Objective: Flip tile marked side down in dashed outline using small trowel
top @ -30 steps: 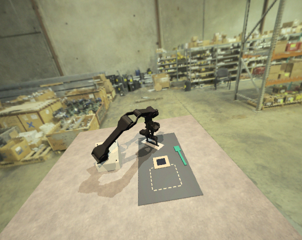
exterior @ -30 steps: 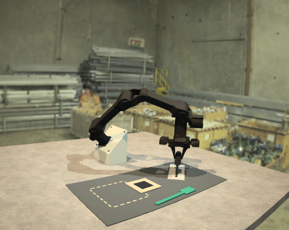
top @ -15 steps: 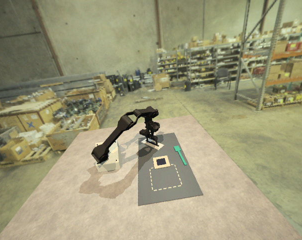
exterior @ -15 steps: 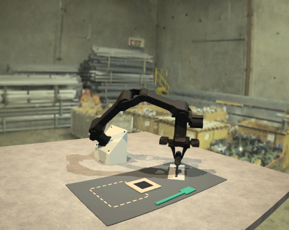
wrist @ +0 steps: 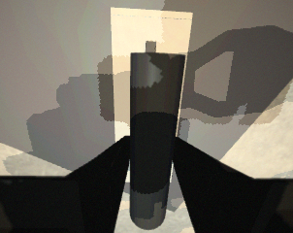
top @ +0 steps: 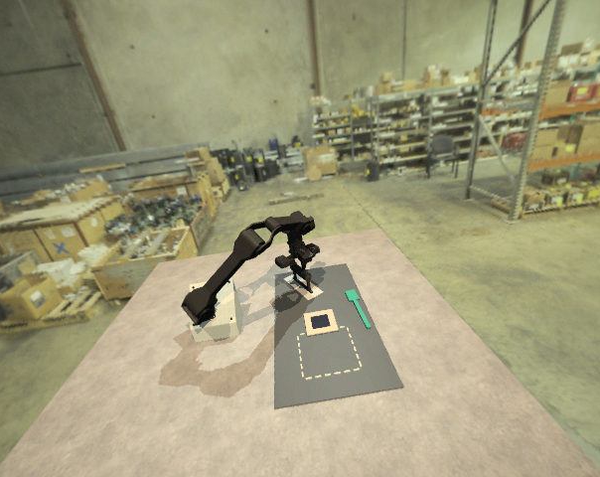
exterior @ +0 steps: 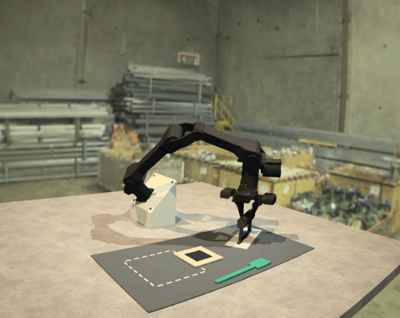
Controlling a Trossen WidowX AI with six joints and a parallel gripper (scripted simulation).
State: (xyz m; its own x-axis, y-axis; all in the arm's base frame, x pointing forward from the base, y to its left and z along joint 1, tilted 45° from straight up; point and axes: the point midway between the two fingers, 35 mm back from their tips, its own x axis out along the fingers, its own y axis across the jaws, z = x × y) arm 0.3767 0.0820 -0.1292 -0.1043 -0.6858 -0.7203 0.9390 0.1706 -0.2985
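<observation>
The trowel, a cream rectangular plate [top: 314, 294] [exterior: 251, 241] [wrist: 124, 29] with a raised dark round handle, is at the mat's far end. My gripper [top: 301, 267] [exterior: 247, 213] [wrist: 150, 141] is shut on the handle from above, one finger on each side. The plate is at or very near mat level; I cannot tell if it touches. The tile [top: 320, 321] [exterior: 199, 255], cream with a dark square, lies flat, marked side up. It overlaps one edge of the dashed outline [top: 360, 367] [exterior: 155, 285] and lies mostly outside it.
A green flat-bladed tool [top: 361, 310] [exterior: 237, 273] lies along the mat's side away from the arm base. The grey mat [top: 290, 390] [exterior: 142, 294] lies on the table. The pale arm base block [top: 218, 328] [exterior: 162, 218] stands beside the mat.
</observation>
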